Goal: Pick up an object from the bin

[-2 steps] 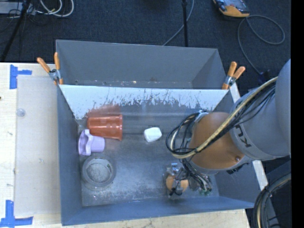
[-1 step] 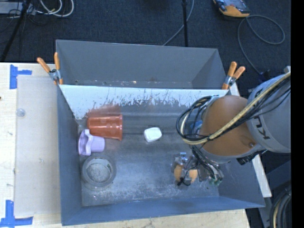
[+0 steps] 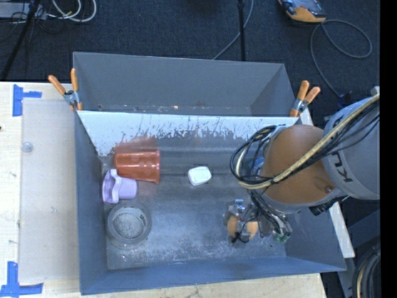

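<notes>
"Camera view consulted: how far along is the pick judged to be?"

"Early, by the look of it. No thing is seen lifted clear of the grey metal bin (image 3: pixel 186 253), so the grasp and the lift are judged to be left. The arm (image 3: pixel 356 148), with its glossy orange cover (image 3: pixel 298 166) and looped cables, is reached in from the right, and the gripper (image 3: pixel 245 225) is set low over the bin's near right floor."

"Is the gripper released or clenched?"

"That cannot be told. A small orange patch is seen at it, but whether that is a bin thing or a part of the robot cannot be made out."

"And what could be taken?"

"Four things, all well apart from the gripper. Largest is a translucent red-orange plastic tumbler (image 3: pixel 138 165), laid on its side at the left. Near it, at the near left, a clear round jar (image 3: pixel 129 223) is stood upright, its rim ribbed and shiny. Between the two, touching the tumbler, a small lilac cup (image 3: pixel 118 188) of smooth matt plastic is tipped over. Smallest is a rounded white lump (image 3: pixel 199 176) at mid-floor, nearest the gripper. The bin's floor is scuffed and speckled pale."
</notes>
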`<state>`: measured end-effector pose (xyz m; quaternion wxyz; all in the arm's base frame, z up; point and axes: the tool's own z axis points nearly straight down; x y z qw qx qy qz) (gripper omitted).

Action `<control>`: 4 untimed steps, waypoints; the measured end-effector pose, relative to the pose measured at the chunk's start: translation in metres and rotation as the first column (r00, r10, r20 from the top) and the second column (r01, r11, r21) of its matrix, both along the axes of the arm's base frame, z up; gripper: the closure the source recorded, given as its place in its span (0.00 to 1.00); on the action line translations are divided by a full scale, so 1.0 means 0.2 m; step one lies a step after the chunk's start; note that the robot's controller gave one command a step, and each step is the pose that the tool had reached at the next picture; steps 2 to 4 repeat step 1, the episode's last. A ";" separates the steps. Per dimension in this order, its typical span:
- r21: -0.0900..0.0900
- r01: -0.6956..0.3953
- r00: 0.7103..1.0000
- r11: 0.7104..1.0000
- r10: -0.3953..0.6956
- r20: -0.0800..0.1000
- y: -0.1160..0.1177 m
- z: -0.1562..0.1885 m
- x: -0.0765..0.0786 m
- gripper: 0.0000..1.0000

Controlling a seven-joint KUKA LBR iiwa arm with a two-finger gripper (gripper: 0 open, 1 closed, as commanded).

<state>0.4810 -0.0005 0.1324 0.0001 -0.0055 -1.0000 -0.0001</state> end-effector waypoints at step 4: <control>0.000 -0.009 1.000 1.000 0.009 0.000 -0.01 0.68 0.00 1.00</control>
